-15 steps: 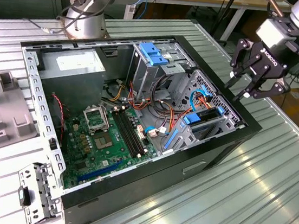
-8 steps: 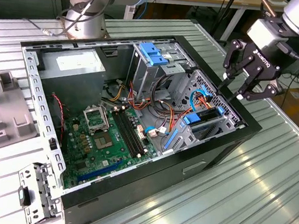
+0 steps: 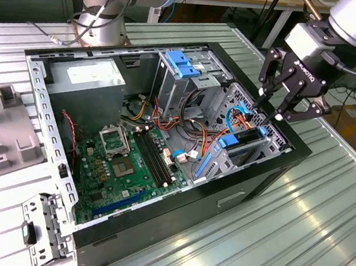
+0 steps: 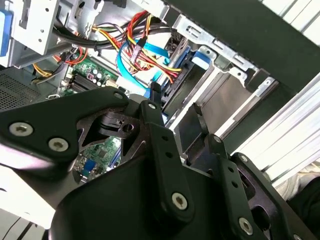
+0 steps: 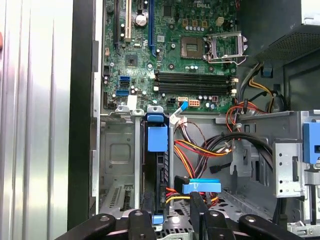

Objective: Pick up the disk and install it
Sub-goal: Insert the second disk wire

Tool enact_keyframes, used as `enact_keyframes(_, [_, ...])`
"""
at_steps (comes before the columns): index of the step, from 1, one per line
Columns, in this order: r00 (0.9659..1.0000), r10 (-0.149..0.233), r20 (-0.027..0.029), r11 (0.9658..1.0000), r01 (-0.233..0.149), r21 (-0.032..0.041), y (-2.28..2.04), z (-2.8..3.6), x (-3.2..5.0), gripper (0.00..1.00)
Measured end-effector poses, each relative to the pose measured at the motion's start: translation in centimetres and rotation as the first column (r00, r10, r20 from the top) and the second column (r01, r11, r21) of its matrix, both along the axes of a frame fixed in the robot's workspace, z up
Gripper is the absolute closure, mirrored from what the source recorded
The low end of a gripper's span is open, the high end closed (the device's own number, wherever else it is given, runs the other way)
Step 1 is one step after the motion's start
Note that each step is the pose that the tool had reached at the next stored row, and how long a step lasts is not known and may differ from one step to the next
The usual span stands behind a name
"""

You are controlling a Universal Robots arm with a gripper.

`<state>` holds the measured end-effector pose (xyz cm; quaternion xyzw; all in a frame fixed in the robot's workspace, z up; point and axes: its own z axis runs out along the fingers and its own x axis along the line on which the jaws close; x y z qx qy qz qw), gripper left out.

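1. Jaws are seen part open on the gripper (image 3: 273,107) at the upper right of the exterior view, with nothing held between them; the fingertips (image 3: 262,91) hang just above the case's right-hand bay.
2. Below the gripper, the disk (image 3: 247,140) is seen standing on edge in a metal bay (image 3: 274,140) at the right end of the open case (image 3: 153,227). Whether a fingertip touches it cannot be told.
3. In the exterior view the whole case is shown lying open on a slatted table (image 3: 297,219), with a green board (image 3: 118,168) at lower centre, a grey supply box (image 3: 89,76) at upper left, and a blue latch (image 3: 182,64) on a cage at top centre.
4. In the first wrist view the disk (image 5: 158,165) is seen end-on at lower centre as a dark narrow slab with a blue tab (image 5: 157,137) at its top, set in the bay beside red, yellow and black wires (image 5: 200,150). The black fingers (image 5: 142,225) are seen along the bottom edge, either side of it.
5. In the second wrist view the gripper's black linkage (image 4: 165,165) fills the lower half; beyond it, at upper centre, a blue ribbon cable (image 4: 142,57) and the bay's grey wall (image 4: 235,95) are shown.
6. Of the disk, a dark flat face and blue plastic edging are seen; no label can be made out.
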<state>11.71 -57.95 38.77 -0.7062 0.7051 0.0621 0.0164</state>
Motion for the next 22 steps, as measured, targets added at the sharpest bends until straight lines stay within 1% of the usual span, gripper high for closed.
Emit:
enact_keyframes(8, [1.0,0.0,0.0,1.0,0.0,0.0,0.0,-0.06,-0.99,0.58])
enact_keyframes(12, [1.0,0.0,0.0,1.0,0.0,0.0001,-0.01,-0.08,-1.64,0.58])
enact_keyframes(22, [1.0,0.0,0.0,1.0,0.0,0.0,0.0,-0.08,-1.75,0.58])
